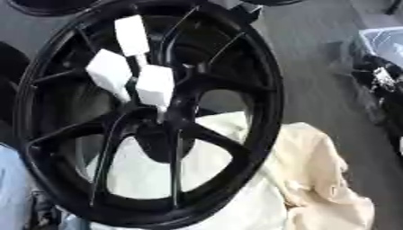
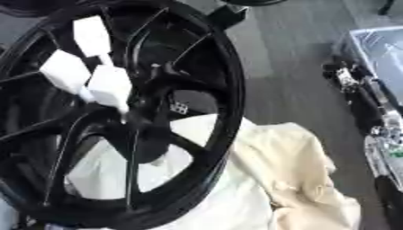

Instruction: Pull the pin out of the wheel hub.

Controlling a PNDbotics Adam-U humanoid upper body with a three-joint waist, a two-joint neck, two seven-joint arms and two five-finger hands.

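While neither robot hand shows in either view, so their state cannot be told, a black wheel hub fills the left of the scene, standing tilted. Three white block-headed pins stick out near its centre, close together. Under and behind it lies a cream cloth. Beyond is grey floor, with a clear bin at right.

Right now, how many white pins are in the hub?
3, clustered at the wheel hub: upper pin highest, left pin below-left, lower pin nearest the centre. More may be hidden behind the spokes.
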